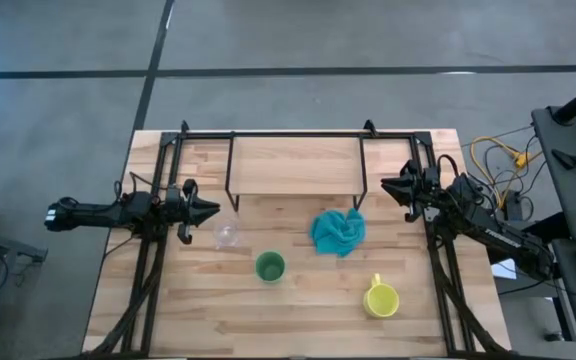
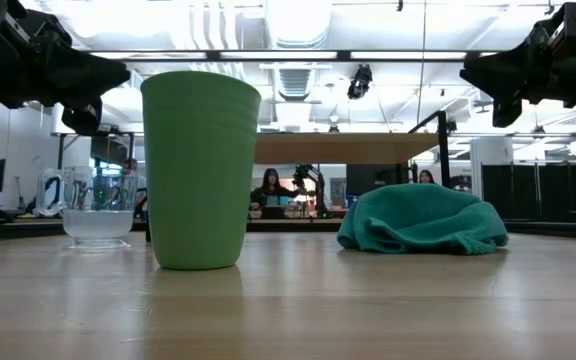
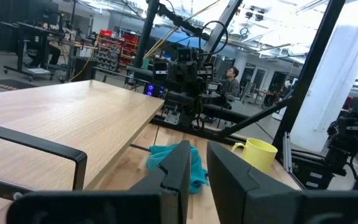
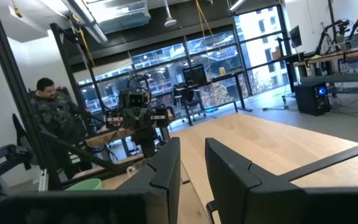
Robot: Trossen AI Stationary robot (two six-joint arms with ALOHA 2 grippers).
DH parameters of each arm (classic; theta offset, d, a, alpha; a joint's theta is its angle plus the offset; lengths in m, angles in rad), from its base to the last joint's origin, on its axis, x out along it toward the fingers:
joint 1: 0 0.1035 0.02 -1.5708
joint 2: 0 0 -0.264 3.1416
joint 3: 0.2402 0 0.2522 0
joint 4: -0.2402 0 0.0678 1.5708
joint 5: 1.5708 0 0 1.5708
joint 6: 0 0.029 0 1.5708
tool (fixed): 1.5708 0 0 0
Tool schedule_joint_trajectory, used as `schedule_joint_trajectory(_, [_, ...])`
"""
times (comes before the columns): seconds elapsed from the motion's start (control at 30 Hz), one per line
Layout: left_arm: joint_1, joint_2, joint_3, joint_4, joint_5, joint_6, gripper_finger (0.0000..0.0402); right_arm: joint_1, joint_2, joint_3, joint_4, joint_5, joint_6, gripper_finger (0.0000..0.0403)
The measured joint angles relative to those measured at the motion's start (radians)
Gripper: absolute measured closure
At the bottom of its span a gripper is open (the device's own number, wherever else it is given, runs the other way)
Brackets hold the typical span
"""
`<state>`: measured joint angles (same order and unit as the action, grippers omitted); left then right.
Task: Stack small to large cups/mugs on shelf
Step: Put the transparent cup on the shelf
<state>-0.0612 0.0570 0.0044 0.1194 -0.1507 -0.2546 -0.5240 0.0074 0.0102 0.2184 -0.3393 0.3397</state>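
Note:
The clear glass cup (image 1: 228,235) stands upright on the table just near-right of my left gripper (image 1: 213,211). The green cup (image 1: 270,267) stands upright toward the near edge and fills the low view's left (image 2: 200,168). The yellow mug (image 1: 380,298) stands near the near-right corner, also seen in the left wrist view (image 3: 257,152). The wood shelf (image 1: 293,165) stands on black legs at the far edge, with nothing on top. My right gripper (image 1: 386,184) hovers at the shelf's right end. My left gripper is shut and my right one part open; both are raised above the table, and point at each other.
A crumpled teal cloth (image 1: 338,231) lies on the table between the shelf and the yellow mug. Black frame rails (image 1: 148,270) run along the table's left and right sides under the arms. Bare wood lies between the cups. People sit in the room beyond.

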Motion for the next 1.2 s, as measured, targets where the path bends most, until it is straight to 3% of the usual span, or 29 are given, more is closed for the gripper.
schedule_joint_trajectory(0.53, [0.0, 0.0, 0.0, 0.003, 0.007, 0.006, 0.0362, 0.0, 0.015, 0.0, 0.002, 0.0, 0.007, 0.0332])
schedule_joint_trajectory(0.8, [0.0, 0.001, 0.0, 0.056, -0.02, 0.007, 0.0362, 0.0, 0.014, 0.0, 0.005, -0.002, 0.296, 0.0332])
schedule_joint_trajectory(0.93, [0.0, 0.005, 0.0, 0.128, -0.02, 0.006, 0.0362, 0.0, 0.014, 0.001, 0.013, -0.063, 0.403, 0.0332])
schedule_joint_trajectory(1.2, [0.0, 0.023, 0.002, 0.23, -0.019, 0.0, 0.0362, 0.001, 0.016, 0.144, 0.015, -0.087, 0.365, 0.0332])
